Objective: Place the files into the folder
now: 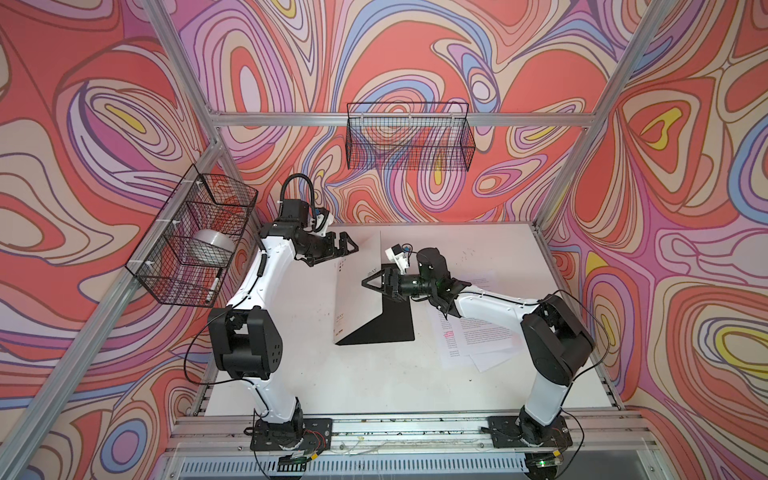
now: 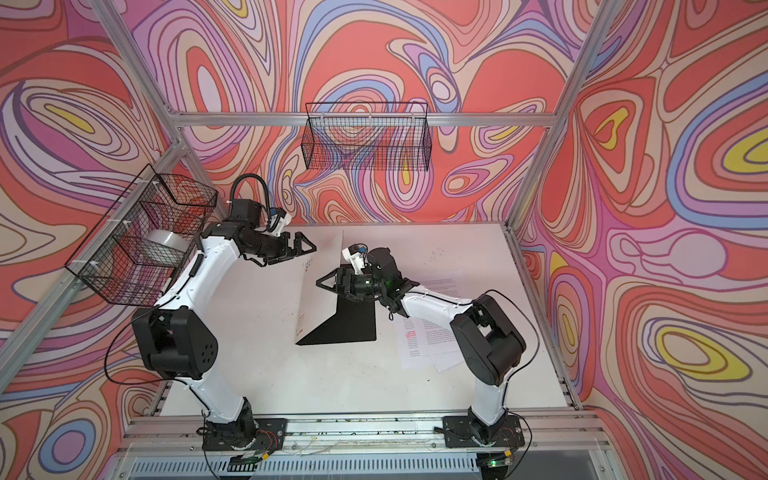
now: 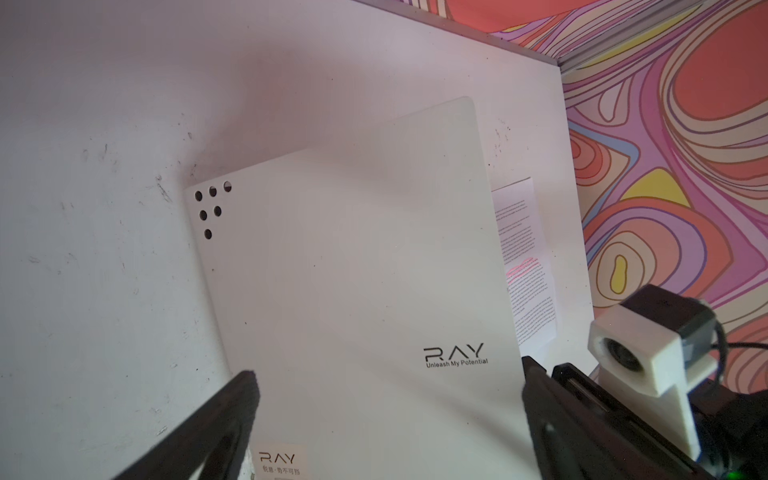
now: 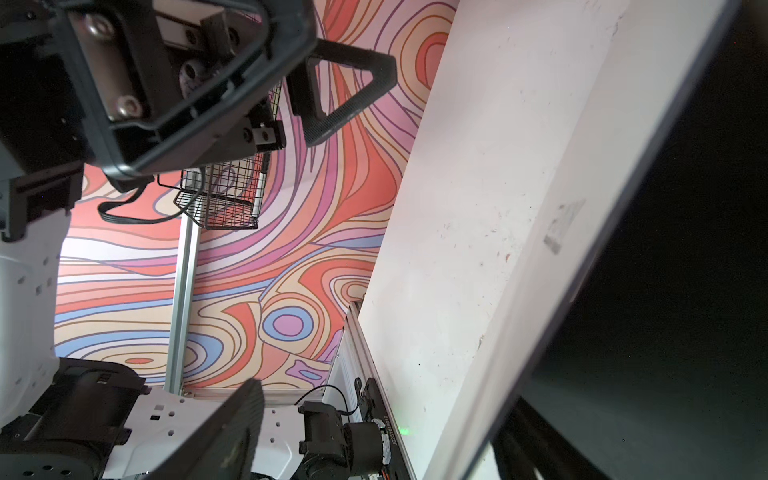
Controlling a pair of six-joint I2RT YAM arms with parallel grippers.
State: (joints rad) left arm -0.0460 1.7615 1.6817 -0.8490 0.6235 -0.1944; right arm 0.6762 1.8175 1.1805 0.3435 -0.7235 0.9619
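The folder (image 1: 357, 295) sits mid-frame in both top views, opened. Its black inner leaf (image 1: 386, 328) lies flat on the tabletop (image 1: 332, 382). Its glossy white cover (image 2: 320, 291) stands steeply, with the outer face toward the left of the frame. The files (image 1: 478, 332) lie loose on the tabletop to the right of the folder, partly under my right arm, and none are inside yet.

I judge the cover to be light, stiff board with a slick skin, so it will likely drop shut or flop over if nothing props it. The middle of its free long edge looks like the best place to hold it. The sheets look thin and limp and lie flat, so there is little to pinch. I would go for the overlapping corners at the lower right of the pile.

My right tool (image 1: 374, 284) reaches leftward, low and nearly level. Its jaws are wide, with the cover's free edge between them, not pinched. In the right wrist view one finger (image 4: 245, 419) stands well apart on the white side. I cannot tell whether the other touches the black side. My left tool (image 1: 347, 252) hangs by the cover's upper corner, jaws fully apart and empty, aimed at the white face.
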